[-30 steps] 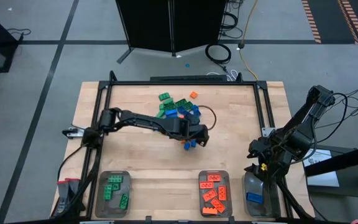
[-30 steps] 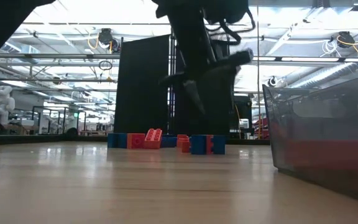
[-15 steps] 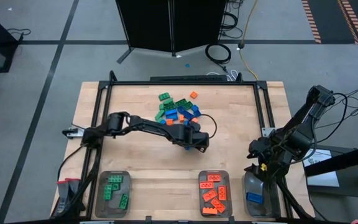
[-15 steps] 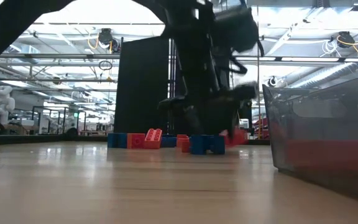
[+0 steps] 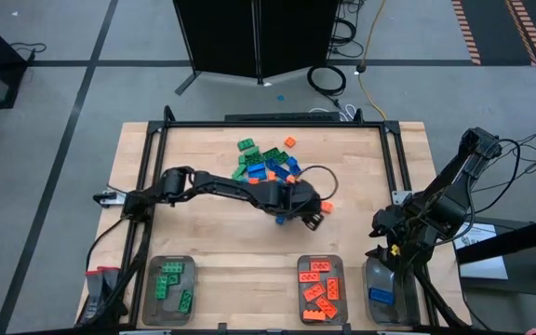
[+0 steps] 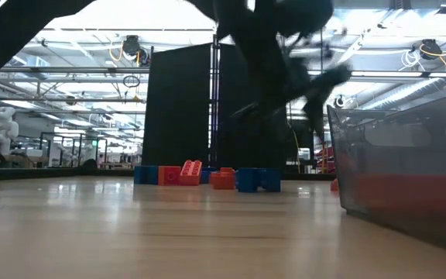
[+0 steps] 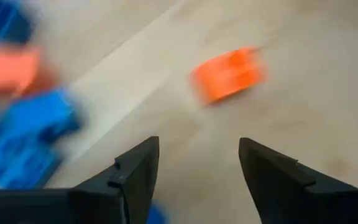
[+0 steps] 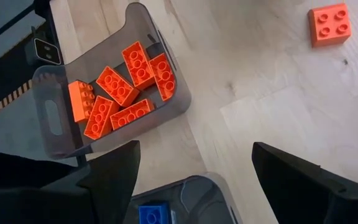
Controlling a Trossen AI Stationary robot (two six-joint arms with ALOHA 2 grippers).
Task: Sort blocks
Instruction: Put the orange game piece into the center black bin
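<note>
The left fingers hang apart and hold nothing, so the orange block ahead could get bumped away.

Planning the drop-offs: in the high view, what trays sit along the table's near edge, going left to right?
Tray of green blocks → tray of orange blocks → tray with a blue block, under the parked right gripper.
</note>
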